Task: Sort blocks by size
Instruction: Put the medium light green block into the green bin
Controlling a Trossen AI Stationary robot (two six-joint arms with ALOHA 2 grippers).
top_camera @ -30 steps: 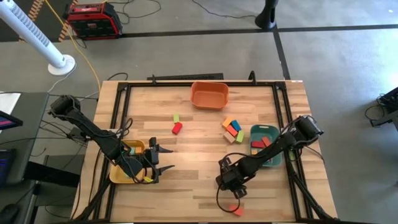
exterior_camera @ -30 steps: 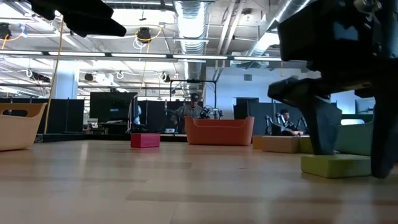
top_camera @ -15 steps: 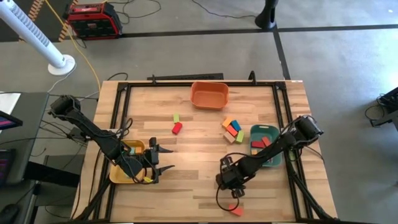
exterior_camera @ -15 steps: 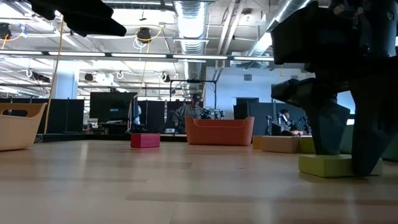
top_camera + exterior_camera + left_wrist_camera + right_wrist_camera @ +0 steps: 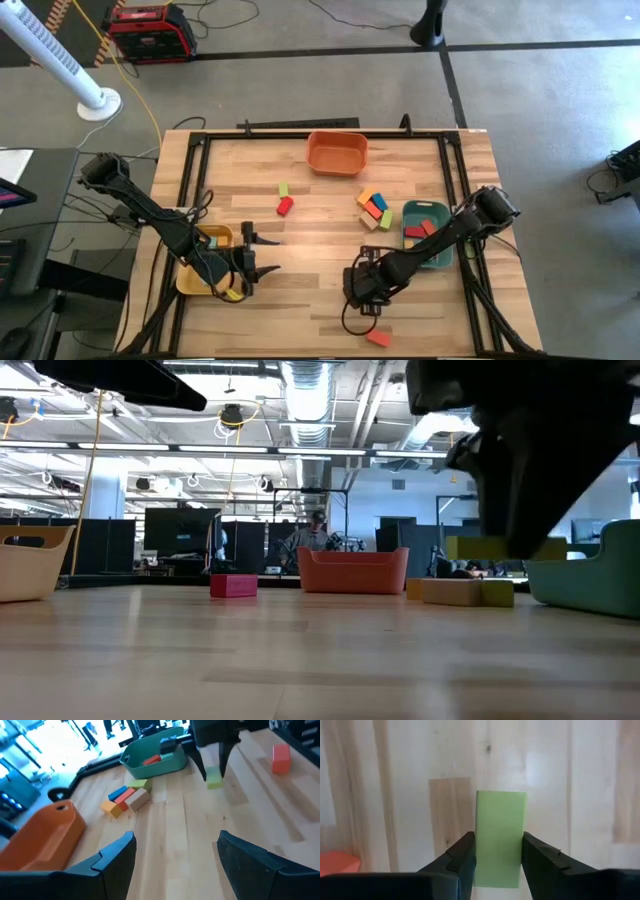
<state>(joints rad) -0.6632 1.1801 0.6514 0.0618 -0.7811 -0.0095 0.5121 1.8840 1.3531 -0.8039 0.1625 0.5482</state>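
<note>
Looking down, the right gripper (image 5: 358,296) sits near six o'clock on the table, nearer the green tray (image 5: 436,213) than the left gripper (image 5: 262,264), whose jaws stand open and empty. Its wrist view shows both jaws squeezing the green block's (image 5: 499,838) long sides.

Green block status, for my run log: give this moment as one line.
right end effector: shut on green block, lifted off table | left end effector: open, beside yellow tray | red block: loose near front edge
</note>
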